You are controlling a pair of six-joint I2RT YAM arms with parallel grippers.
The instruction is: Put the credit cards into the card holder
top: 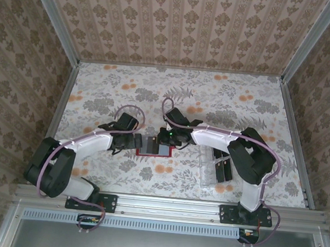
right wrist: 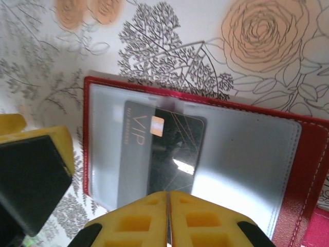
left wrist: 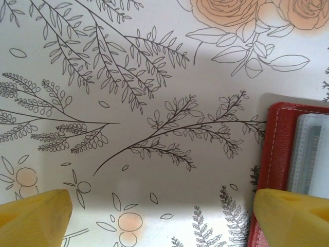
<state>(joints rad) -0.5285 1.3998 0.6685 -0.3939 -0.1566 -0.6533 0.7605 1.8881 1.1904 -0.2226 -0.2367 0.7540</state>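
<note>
Two-armed and bending low over mid-table, flanking the card holder from either side: reaching in with the left gripper on its left and the right gripper on its right, both close against the red case on the floral table. Holding the left gripper spread wide and gripping nothing, as seen from its own wrist: hanging one of its yellow fingertips over bare printed leaves and the other over the stitched red edge of the holder, just beside the stacked clear sleeves inside it; not being able to tell whether that tip is touching the leather. Pressing the right gripper's two tips flat together, seam to seam, right at the near edge of a dark credit card lettered VIP; not being able to tell whether that thin edge is caught between them. Showing, in the right wrist view, the holder lying open and flat, its red border framing a glossy clear pocket, and the card lying lengthwise at the left part of that pocket, its small chip toward the far end, with glare hiding how far under the film. Finding more black credit cards sitting in a clear tray, just right of the holder and partly under the right arm.
</note>
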